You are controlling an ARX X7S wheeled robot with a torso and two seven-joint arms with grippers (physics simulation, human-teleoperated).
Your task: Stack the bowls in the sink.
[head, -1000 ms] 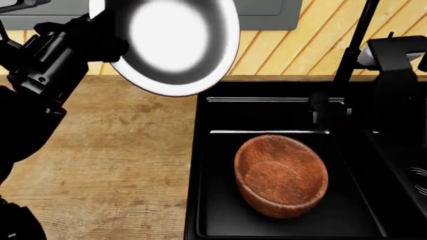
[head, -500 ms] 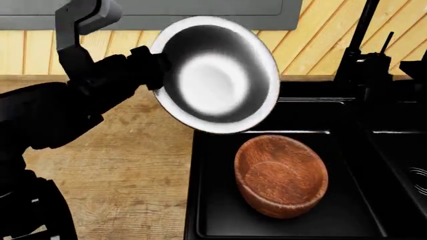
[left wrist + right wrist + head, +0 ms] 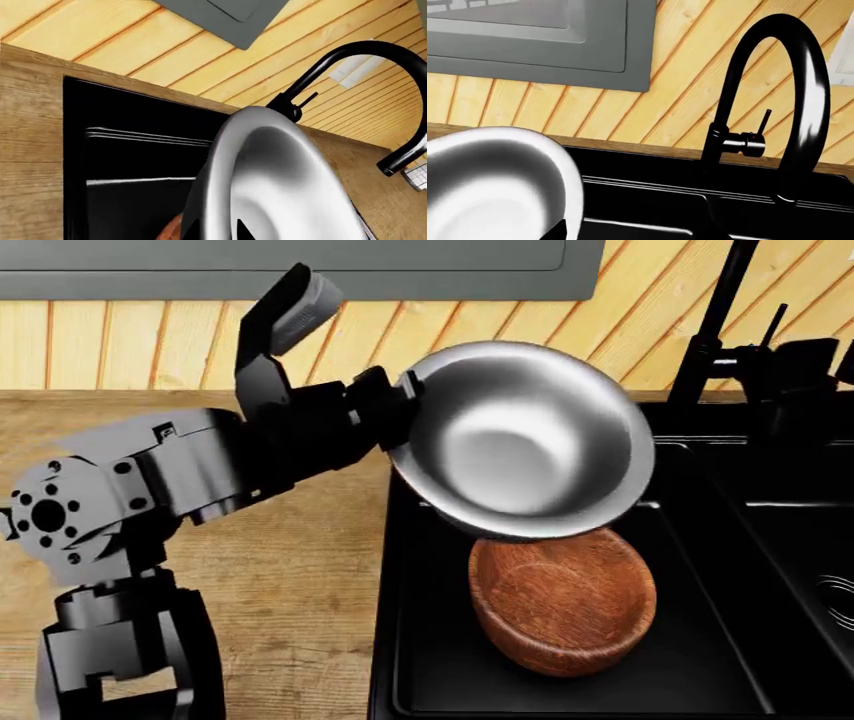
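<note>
The steel bowl (image 3: 527, 440) hangs tilted over the back of the left basin of the black sink (image 3: 400, 640), its lower rim just above the wooden bowl (image 3: 561, 610). The wooden bowl rests tilted on the basin floor. My left gripper (image 3: 400, 400) is shut on the steel bowl's left rim. In the left wrist view the rim (image 3: 220, 165) runs between the two dark fingertips of my left gripper (image 3: 217, 227), and a sliver of the wooden bowl (image 3: 172, 231) shows below. My right gripper (image 3: 801, 365) is by the faucet, its jaws lost against the black. The steel bowl also shows in the right wrist view (image 3: 487, 185).
The tall black faucet (image 3: 707, 330) stands behind the sink's divider, and it also shows in the right wrist view (image 3: 800, 100). The second basin with a round drain (image 3: 834, 600) lies at the right. The wooden countertop (image 3: 280, 570) runs left of the sink, with a plank wall behind.
My left arm has carried the steel bowl right and down, from above the countertop to over the wooden bowl in the sink. The wooden bowl has not moved.
</note>
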